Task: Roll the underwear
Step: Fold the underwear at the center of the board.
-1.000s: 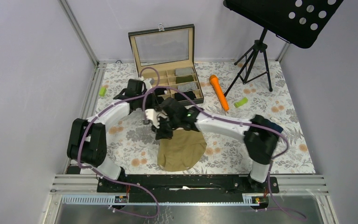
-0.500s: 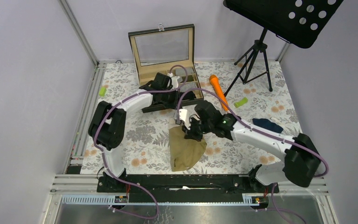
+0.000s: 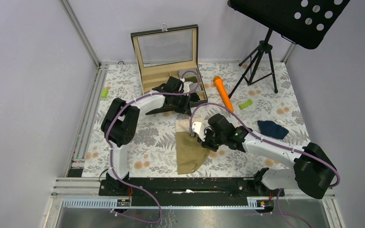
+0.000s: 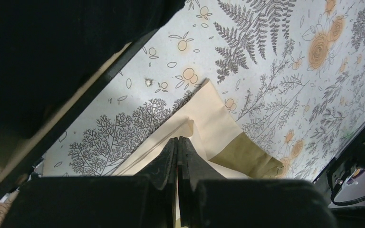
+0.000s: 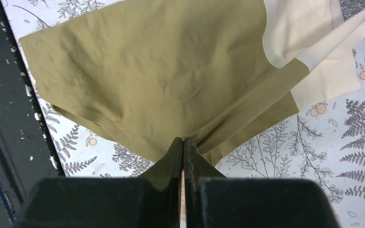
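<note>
Floral mat (image 3: 157, 152): underwear (image 3: 190, 153) pinched in jaws.

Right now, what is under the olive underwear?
Only the floral table cover shows around the olive underwear; its cream waistband lies on that cover. Anything beneath the fabric's middle is hidden by it.

Nothing readable is showing in any of the three views: no letters, numbers, labels or brand marks. The tabletop (image 3: 294, 102) is showing only a printed pattern of ferns and flowers.
</note>
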